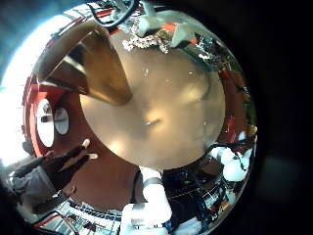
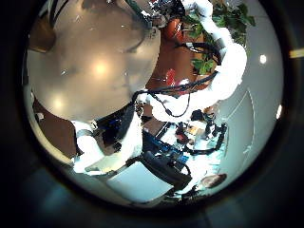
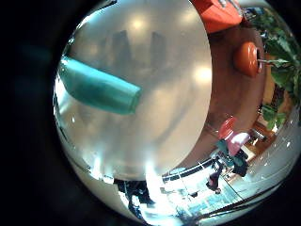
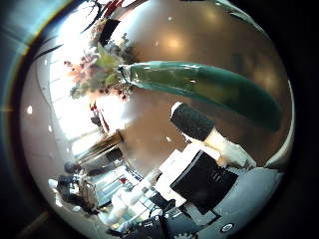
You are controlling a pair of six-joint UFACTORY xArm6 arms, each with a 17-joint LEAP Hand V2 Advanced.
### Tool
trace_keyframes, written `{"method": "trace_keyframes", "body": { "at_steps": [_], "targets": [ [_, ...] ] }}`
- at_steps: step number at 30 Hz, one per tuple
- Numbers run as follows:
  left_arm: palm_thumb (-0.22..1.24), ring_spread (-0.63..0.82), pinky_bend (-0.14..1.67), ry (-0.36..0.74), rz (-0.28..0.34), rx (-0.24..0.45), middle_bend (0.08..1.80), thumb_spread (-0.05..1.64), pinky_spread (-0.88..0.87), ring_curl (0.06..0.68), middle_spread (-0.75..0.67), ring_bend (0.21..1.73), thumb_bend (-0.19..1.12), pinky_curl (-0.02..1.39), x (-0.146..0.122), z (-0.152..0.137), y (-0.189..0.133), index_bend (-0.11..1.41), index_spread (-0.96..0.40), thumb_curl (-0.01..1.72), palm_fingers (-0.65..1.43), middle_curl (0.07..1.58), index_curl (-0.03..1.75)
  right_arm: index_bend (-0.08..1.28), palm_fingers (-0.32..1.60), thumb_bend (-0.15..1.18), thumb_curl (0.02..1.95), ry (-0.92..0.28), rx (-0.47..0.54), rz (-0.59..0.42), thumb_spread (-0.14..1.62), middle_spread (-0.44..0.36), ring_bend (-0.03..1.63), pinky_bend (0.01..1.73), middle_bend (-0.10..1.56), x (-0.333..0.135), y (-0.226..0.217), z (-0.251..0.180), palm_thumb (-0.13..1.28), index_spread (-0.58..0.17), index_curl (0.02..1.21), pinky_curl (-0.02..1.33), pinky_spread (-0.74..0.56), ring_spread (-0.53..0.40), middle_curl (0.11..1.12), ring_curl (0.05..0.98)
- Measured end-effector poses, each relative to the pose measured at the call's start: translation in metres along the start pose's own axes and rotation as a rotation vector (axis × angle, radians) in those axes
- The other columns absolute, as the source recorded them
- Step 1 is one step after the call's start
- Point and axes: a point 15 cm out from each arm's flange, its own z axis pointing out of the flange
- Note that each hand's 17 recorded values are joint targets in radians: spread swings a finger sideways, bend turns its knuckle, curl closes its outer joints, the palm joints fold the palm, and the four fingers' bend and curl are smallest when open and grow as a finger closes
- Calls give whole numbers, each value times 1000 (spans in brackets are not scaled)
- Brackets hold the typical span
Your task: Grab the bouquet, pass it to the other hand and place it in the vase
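The bouquet (image 4: 130, 75), small flowers above a long tapered wrap (image 4: 214, 90), runs close across the right thumb side palm view. One finger (image 4: 204, 129) of my right hand stretches out beside the wrap without curling round it. The wrap (image 3: 99, 85) also shows over the round table (image 3: 160, 122) in the right little finger side view. From my left palm, the bouquet (image 1: 149, 41) lies at the table's far edge with a hand (image 1: 181, 34) over it. A tall tapered vase (image 1: 98, 69) stands on the table near my left palm. My left hand's fingers do not show.
The round table (image 1: 166, 117) fills most views and its rim is near on every side. Round seats (image 1: 49, 117) stand on the floor beside the table, close to the vase. A white arm (image 1: 147, 206) rises at the table's edge.
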Motion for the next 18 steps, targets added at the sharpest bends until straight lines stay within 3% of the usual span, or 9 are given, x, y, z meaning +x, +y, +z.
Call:
{"method": "trace_keyframes", "body": {
  "at_steps": [18],
  "targets": [
    [364,594,191,-2,6,3,188,1084,548,206,440,470,-23,288,1,-1,2,183,84,325,74,312,354,181,577,-21,442,12,-85,-4,1080,7,720,311,386,-1,2,36,556,-223,334,250,218,-36,420,314]
  ]
}}
